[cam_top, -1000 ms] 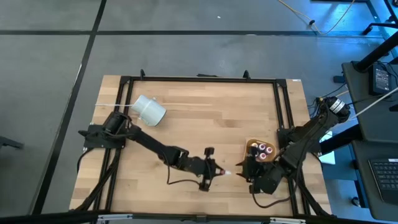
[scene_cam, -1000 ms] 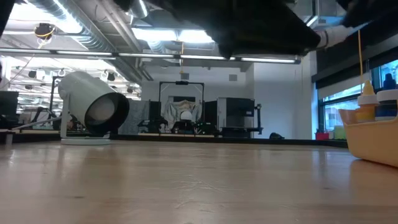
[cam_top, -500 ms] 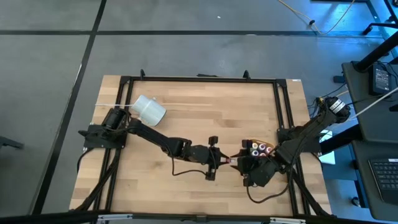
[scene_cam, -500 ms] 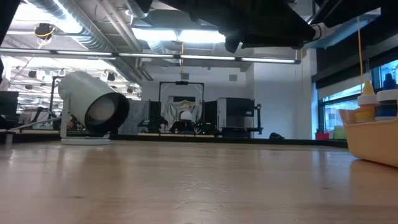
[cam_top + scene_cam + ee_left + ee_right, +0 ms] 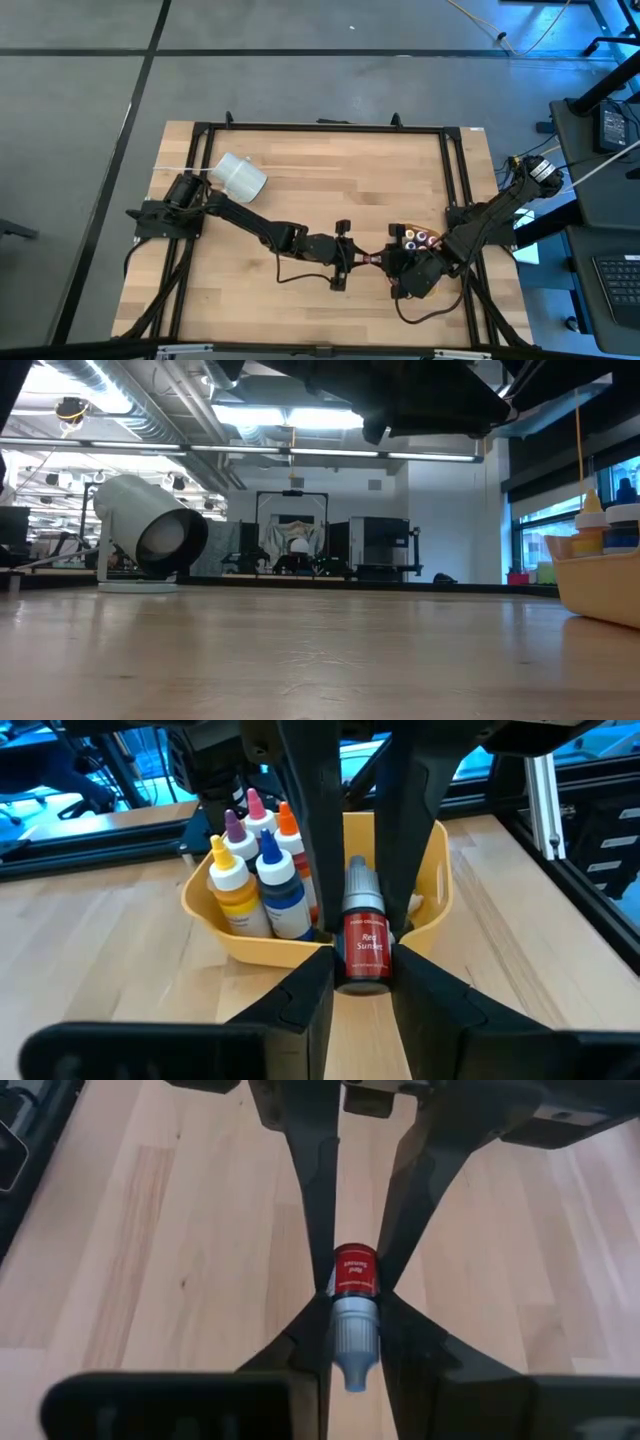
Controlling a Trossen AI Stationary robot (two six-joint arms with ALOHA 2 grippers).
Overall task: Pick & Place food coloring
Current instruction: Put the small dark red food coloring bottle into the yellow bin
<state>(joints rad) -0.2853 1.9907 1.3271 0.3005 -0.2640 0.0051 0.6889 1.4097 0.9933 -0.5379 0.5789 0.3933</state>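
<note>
Both grippers have closed in on each other since the earlier high view, where a small gap lay between them at lower centre; now they meet tip to tip just left of the tray.

Between them is one red food coloring bottle [image 5: 366, 942], lying level above the wood. The left gripper [image 5: 362, 982] has its two dark fingers [image 5: 300, 995] narrowed onto the bottle's red labelled body, at the base end. The right gripper [image 5: 352, 1323] has its fingers [image 5: 296, 1342] pressed shut on the grey cap end of the same bottle [image 5: 354, 1300], so both hold it at once.

In the high view the left gripper [image 5: 362, 259] sits at lower centre and the right gripper [image 5: 391, 262] just right of it, touching.

Right behind the bottle, in the left wrist view, stands the tan tray [image 5: 245, 942], holding upright bottles: a yellow one [image 5: 234, 893], a blue one [image 5: 282, 890] and others with pale caps.

Far off, at the upper left of the table [image 5: 340, 170], a white cylinder [image 5: 241, 176] lies on its side.
</note>
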